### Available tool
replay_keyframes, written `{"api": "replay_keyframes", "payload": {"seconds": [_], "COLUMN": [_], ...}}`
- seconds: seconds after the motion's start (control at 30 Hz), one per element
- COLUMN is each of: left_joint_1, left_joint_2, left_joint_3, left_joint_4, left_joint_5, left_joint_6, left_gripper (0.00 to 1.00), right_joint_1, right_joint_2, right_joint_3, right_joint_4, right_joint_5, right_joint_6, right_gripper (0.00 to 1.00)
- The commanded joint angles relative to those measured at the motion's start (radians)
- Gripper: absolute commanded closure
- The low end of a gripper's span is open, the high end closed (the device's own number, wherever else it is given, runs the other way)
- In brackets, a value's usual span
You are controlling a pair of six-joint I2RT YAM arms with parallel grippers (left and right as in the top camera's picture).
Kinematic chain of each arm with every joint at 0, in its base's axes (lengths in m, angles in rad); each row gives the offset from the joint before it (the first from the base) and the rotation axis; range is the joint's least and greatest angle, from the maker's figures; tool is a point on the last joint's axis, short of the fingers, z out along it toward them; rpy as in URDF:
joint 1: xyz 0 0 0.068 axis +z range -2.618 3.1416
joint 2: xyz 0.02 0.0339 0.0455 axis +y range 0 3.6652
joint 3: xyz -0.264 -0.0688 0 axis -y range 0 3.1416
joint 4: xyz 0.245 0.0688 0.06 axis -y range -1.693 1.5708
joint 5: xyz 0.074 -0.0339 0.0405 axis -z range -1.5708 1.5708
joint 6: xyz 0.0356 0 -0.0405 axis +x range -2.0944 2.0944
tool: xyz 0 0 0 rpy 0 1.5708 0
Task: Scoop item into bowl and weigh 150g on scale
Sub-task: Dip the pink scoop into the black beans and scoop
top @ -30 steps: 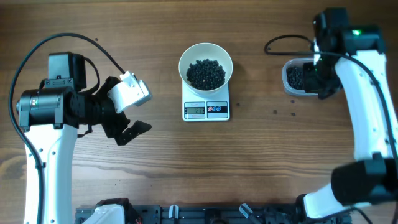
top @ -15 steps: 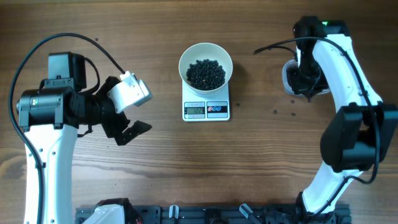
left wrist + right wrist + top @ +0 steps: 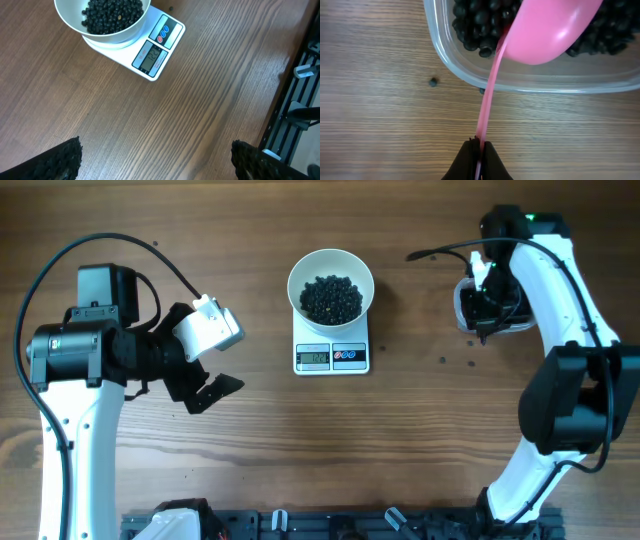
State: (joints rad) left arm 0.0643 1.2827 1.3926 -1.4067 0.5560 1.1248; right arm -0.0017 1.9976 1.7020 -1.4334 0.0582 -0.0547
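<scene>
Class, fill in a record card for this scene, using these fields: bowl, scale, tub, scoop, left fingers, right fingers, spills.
bowl: white bowl sits on the scale, holding black beads
scale: white scale, digits showing on its display
tub: clear tub at the right, beads inside
scoop: pink scoop, cup over the tub's beads
left fingers: left fingers open, empty, left of the scale
right fingers: right fingers shut on the scoop's handle
spills: stray bead on the table beside the tub
</scene>
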Motion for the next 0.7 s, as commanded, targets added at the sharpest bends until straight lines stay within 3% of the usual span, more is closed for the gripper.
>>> {"api": "replay_keyframes", "payload": {"seconds": [0.0, 0.37, 0.67], "left_joint_1": [0.004, 0.004, 0.004], "left_joint_2": [-0.010, -0.010, -0.010], "left_joint_3": [0.019, 0.019, 0.019], "left_joint_4": [0.000, 0.000, 0.000], "left_joint_5": [0.022, 0.022, 0.022], "left_joint_6": [0.020, 0.020, 0.020], "left_gripper": [0.00, 0.00, 0.00], "right_joint_1": [-0.041, -0.177, -0.227], "right_joint_2": [0.008, 0.007, 0.007], "right_joint_3": [-0.008, -0.008, -0.008], "right_joint_4": [0.000, -0.027, -0.055], "right_joint_5": [-0.146, -0.401, -0.441], "right_joint_6": [-0.024, -0.082, -0.101], "right_gripper": [0.96, 0.96, 0.96]}}
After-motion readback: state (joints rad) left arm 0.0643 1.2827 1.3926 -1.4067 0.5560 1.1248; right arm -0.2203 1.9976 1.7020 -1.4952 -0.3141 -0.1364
